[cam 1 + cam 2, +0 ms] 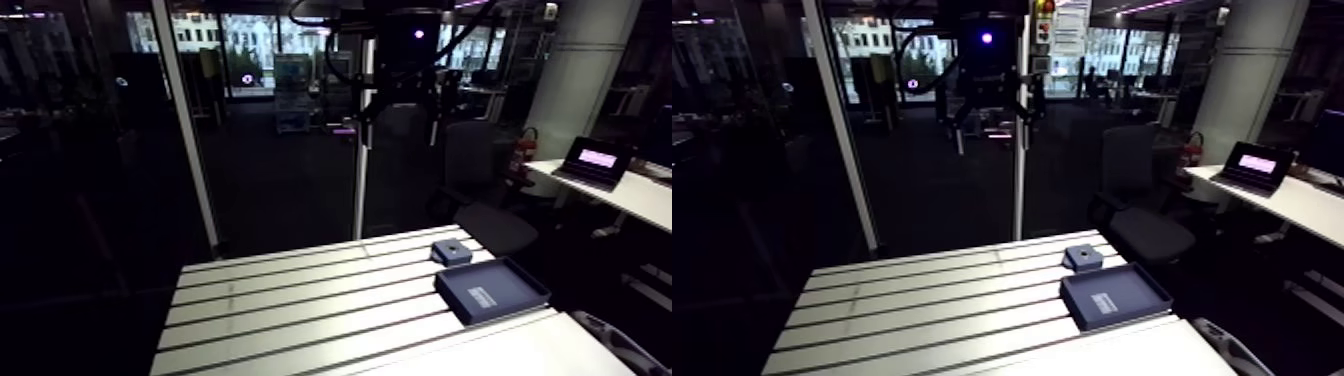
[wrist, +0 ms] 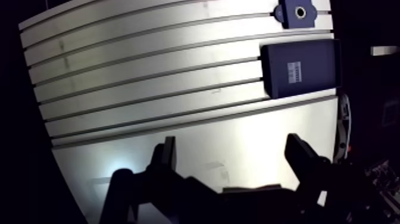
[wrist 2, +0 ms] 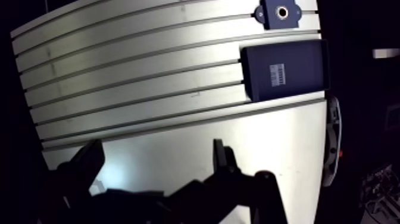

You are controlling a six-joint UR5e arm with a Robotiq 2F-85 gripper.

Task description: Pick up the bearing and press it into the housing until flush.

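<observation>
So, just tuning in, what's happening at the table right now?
Nothing is in hand. The arm's fingers are open and empty, high above the slotted table. Ahead of them, by the table's edge, sits a small dark blue housing with a round hole, and close beside it a shallow dark tray with a pale patch inside. The bearing is already in the housing, its bright ring showing in the hole.
</observation>
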